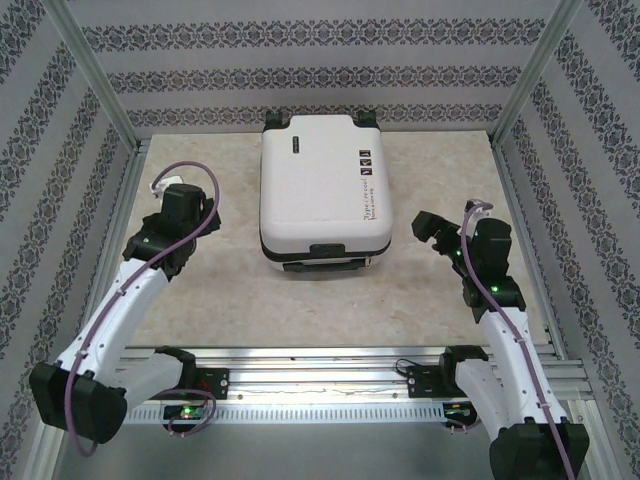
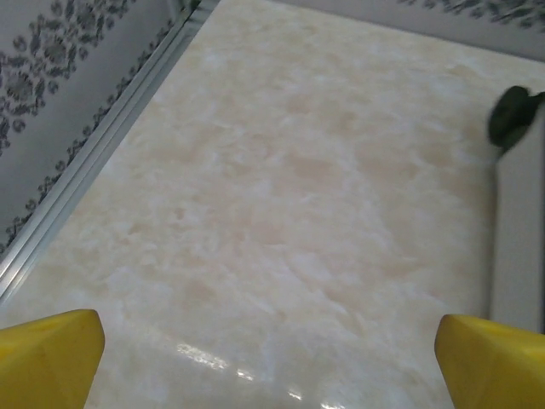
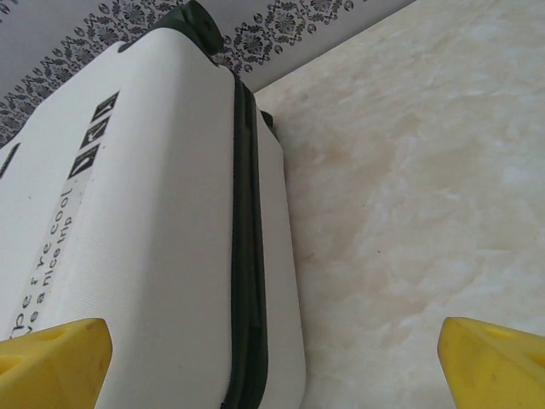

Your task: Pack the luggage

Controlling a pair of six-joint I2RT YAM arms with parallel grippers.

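Marble-look tabletop (image 1: pixel 220 290) inside patterned wallpaper walls (image 1: pixel 300 70): the white luggage (image 1: pixel 315 190) lies flat and closed, set between the two arms toward the far side. The left gripper (image 2: pixel 272 362) hovers with its yellow fingers (image 2: pixel 47 358) spread wide, the case well off to its right, only a strip of shell and one dark wheel (image 2: pixel 511 115) cut by the frame edge. The right gripper (image 3: pixel 272 366), jaws equally wide, faces the suitcase's black seam (image 3: pixel 247 256) just ahead and left; printed lettering runs out of view.
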